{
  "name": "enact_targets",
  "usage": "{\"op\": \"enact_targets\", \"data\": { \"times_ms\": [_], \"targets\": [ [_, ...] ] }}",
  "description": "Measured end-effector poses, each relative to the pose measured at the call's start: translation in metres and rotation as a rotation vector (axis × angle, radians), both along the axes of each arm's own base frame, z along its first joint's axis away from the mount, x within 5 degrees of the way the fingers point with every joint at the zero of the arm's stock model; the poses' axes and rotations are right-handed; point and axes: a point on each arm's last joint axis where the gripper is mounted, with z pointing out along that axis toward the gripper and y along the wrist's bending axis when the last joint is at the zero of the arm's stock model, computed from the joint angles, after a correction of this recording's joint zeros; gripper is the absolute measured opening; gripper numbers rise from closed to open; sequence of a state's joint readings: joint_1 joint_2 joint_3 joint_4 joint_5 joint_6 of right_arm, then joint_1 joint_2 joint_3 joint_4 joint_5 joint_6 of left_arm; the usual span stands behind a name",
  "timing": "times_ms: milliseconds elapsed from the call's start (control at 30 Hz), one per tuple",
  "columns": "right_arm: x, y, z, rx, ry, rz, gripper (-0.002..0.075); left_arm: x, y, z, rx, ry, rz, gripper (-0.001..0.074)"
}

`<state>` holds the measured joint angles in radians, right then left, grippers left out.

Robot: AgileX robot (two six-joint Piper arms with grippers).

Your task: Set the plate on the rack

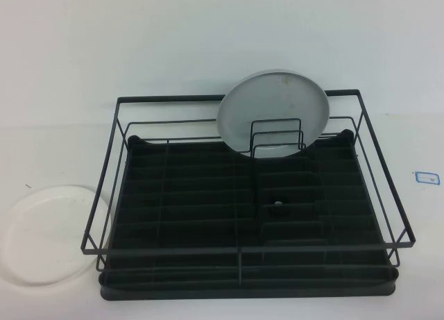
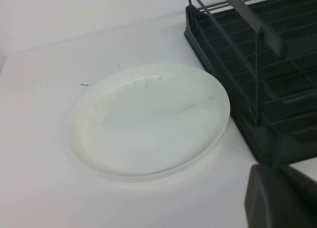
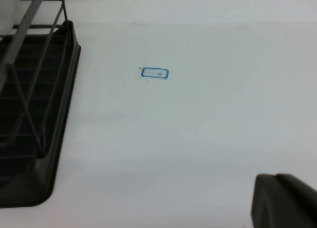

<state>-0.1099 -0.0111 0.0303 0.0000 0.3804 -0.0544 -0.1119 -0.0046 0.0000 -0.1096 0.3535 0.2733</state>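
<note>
High view: the rack [image 1: 250,202] is seen filling the centre of the frame, its ribbed drip tray [image 1: 208,195] lying inside the wire frame. A grey plate [image 1: 272,110] is stood upright in the wire dividers [image 1: 277,138] at the upper centre. The plate [image 1: 52,233] (glossy white) is laid flat on the table [image 1: 208,42] at the lower left, just beside the rack's left edge. A small blue-outlined label [image 1: 425,175] is seen at the right edge. Neither gripper is shown in this view.

Left wrist view: the plate [image 2: 148,119] is centred in the frame, with the rack [image 2: 257,65] at the upper right. A dark part of the left gripper [image 2: 280,198] is seen at the lower right; its jaw state cannot be told.

Right wrist view: the rack [image 3: 34,109] is seen at the left, the label [image 3: 154,73] on bare table near the upper centre. The right gripper [image 3: 285,201] is seen at the lower right, likewise with jaw state not discernible.
</note>
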Motion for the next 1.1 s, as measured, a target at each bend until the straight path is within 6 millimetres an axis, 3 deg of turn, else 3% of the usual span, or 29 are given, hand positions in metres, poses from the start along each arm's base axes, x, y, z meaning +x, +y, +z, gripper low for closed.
{"op": "enact_targets", "data": {
  "times_ms": [1100],
  "targets": [
    [0.0001, -0.0009, 0.0004, -0.023, -0.003, -0.002, 0.0018, 0.0009, 0.0018, 0.0021, 0.048, -0.031, 0.007, 0.0]
  ]
}}
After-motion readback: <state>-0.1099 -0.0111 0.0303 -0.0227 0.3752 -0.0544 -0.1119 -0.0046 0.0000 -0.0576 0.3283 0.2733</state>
